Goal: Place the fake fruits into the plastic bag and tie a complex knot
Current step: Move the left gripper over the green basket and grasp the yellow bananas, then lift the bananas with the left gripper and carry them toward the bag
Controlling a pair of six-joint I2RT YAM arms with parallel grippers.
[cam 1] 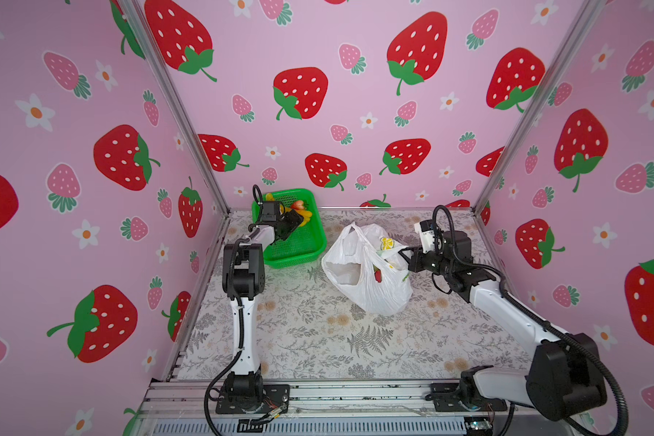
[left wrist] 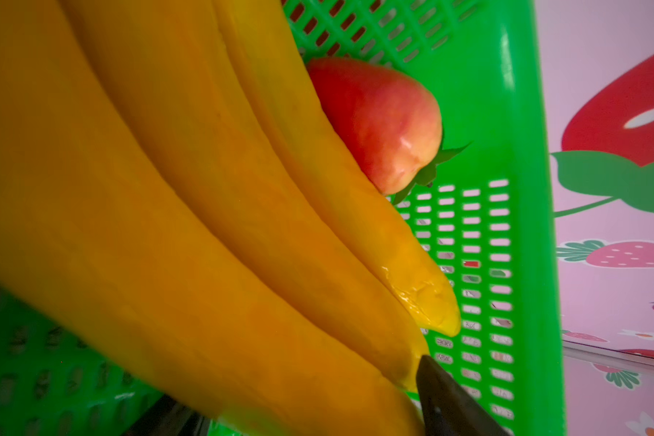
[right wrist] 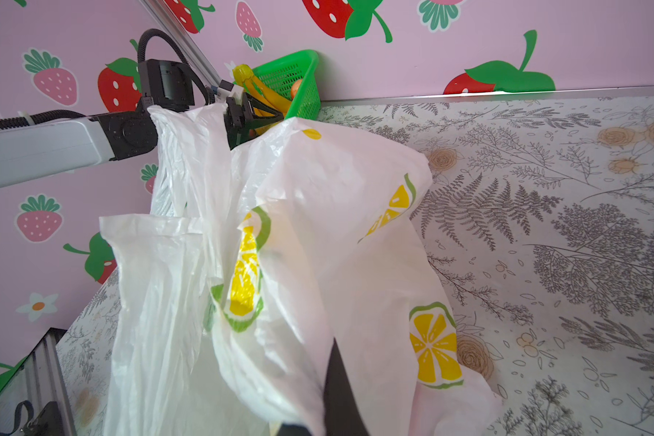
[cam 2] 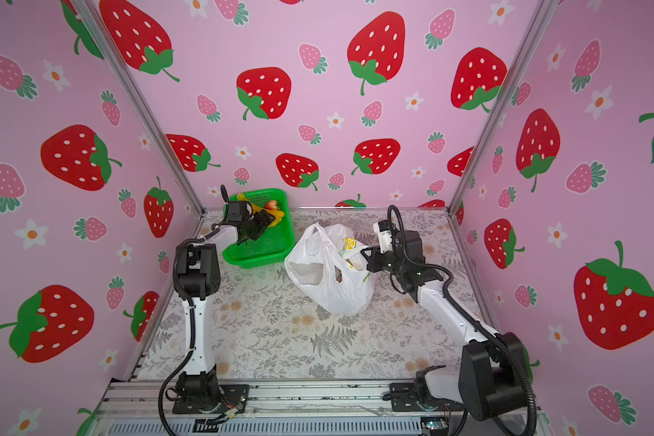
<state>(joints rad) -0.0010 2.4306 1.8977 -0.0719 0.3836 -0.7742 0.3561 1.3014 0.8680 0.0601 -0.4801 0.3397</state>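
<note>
Both top views: left hand (cam 1: pixel 295 222) at banana bunch (cam 1: pixel 307 214) in basket (cam 1: pixel 299 260), right hand (cam 1: pixel 405 253) pinching plastic bag (cam 1: pixel 370 290) on tabletop (cam 1: pixel 310 339); left wrist: bunch close, spread or clamped cannot tell; right wrist: bag held up; loading fruit, next needs secure lift into bag.

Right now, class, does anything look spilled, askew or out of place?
Nothing stands out: the banana bunch and red fruit are in the green basket, the plastic bag slumps on the table, nothing spilled.

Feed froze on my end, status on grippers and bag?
Right gripper shut on plastic bag, mouth open. Left gripper in green basket at banana bunch, grip unclear. Red fruit beside bananas; path to bag unobstructed.
</note>
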